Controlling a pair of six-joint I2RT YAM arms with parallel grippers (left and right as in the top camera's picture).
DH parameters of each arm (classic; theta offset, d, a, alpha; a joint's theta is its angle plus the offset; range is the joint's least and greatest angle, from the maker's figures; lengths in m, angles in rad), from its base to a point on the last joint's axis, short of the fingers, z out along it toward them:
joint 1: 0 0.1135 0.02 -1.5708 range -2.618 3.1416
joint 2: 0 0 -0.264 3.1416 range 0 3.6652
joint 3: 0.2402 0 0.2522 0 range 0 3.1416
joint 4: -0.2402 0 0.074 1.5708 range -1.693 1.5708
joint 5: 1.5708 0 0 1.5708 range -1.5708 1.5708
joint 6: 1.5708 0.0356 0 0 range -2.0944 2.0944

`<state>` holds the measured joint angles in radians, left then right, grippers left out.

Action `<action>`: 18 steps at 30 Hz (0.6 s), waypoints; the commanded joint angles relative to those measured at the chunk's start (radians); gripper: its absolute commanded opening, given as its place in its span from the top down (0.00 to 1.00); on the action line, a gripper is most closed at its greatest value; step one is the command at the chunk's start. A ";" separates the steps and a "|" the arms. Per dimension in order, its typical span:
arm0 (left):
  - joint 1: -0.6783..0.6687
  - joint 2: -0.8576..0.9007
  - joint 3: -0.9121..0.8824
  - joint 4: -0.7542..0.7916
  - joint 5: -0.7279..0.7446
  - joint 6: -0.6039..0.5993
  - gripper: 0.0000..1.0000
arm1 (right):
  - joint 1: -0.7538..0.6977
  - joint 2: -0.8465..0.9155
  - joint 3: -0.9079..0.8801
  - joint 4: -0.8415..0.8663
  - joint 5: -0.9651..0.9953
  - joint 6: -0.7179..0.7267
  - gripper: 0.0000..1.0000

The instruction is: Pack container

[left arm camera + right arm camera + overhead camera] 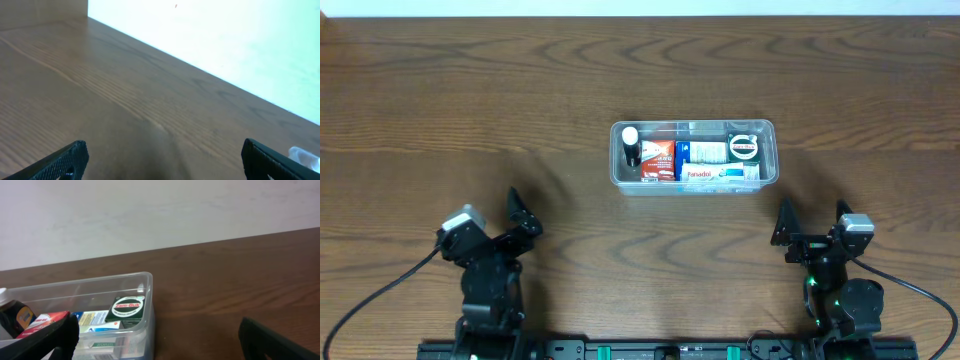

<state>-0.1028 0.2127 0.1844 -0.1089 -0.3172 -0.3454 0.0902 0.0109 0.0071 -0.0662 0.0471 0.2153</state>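
The left claw point(523, 214) sat raised and drawn back, jaws spread wide and empty. The right claw point(812, 222) matched it, jaws likewise wide apart.

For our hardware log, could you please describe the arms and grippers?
Both arms are black and blocky. The left gripper and right gripper have black tapered fingers and a grey camera block. Black cables leave each camera block; the right arm shows green lights.

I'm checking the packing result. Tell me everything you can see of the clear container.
The container is a clear plastic rectangular tub, shallow, with rounded corners and a rim. It sits upright and lidless on the wooden table, holding a dark bottle, small boxes and a green Zam-Buk pack. Nothing else touches it.
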 commanded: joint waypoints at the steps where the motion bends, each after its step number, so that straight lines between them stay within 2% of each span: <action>1: 0.034 -0.024 -0.031 -0.001 0.126 0.068 0.02 | 0.006 -0.005 -0.002 -0.004 -0.003 -0.014 0.01; 13: 0.035 -0.051 -0.081 -0.001 0.153 0.194 0.02 | 0.006 -0.005 -0.002 -0.004 -0.003 -0.014 0.01; 18: 0.035 -0.078 -0.126 -0.001 0.163 0.196 0.02 | 0.006 -0.005 -0.002 -0.004 -0.003 -0.014 0.01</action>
<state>-0.0727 0.1558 0.0837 -0.1112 -0.1753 -0.1818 0.0902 0.0109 0.0071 -0.0662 0.0471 0.2153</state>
